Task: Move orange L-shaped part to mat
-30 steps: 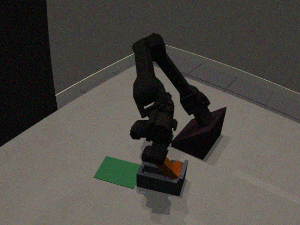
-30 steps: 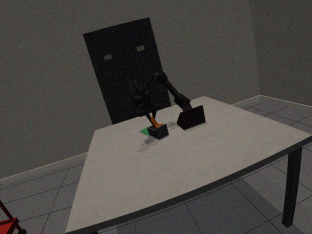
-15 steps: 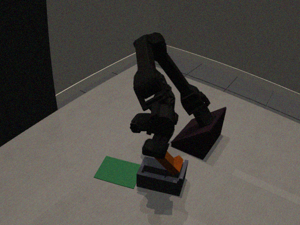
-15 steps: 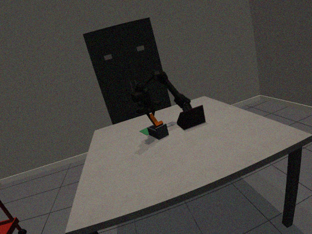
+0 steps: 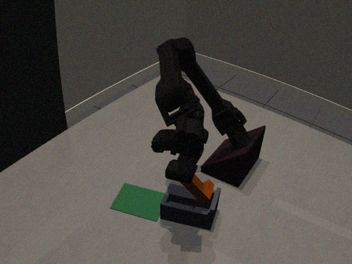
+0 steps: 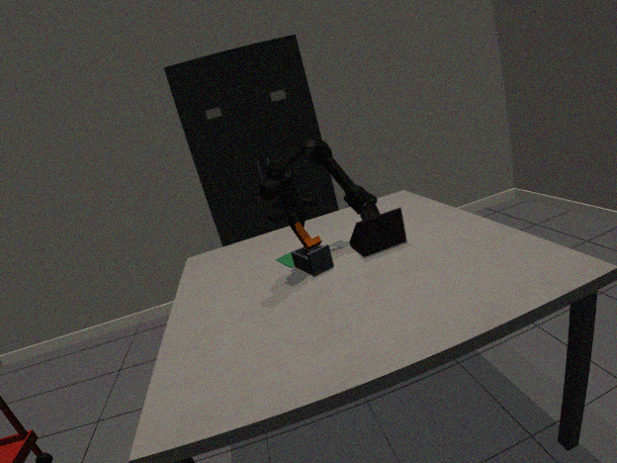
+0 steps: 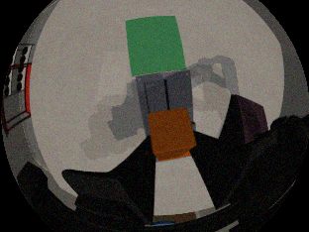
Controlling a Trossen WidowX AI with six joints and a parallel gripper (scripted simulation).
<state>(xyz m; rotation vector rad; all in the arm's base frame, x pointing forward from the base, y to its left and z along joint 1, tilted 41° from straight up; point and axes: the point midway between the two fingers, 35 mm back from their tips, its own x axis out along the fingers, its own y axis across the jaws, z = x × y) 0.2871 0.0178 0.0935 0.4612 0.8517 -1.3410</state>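
The orange L-shaped part [image 5: 198, 189] [image 6: 306, 235] [image 7: 171, 130] hangs steeply tilted, its L-shaped end low and its plain end high. My gripper [image 5: 188, 179] [image 7: 169, 136] is shut on the high end, with a finger on each side in the wrist view. The low end is over the right side of the grey tray [image 5: 184, 215] [image 6: 322, 261] [image 7: 179, 89] in the top view, and looks just above the rim in the exterior view. The green mat [image 5: 138, 202] [image 6: 285, 259] [image 7: 155, 45] lies flat beside the tray. The fingertips are mostly hidden in the top view.
The arm's dark wedge-shaped base [image 5: 240, 165] [image 6: 380, 234] [image 7: 254, 118] stands on the table [image 5: 93, 236] [image 6: 279, 348] behind and right of the tray in the top view. The tray's walls stand up between its pocket and the mat. A red cart [image 6: 15, 445] is on the floor.
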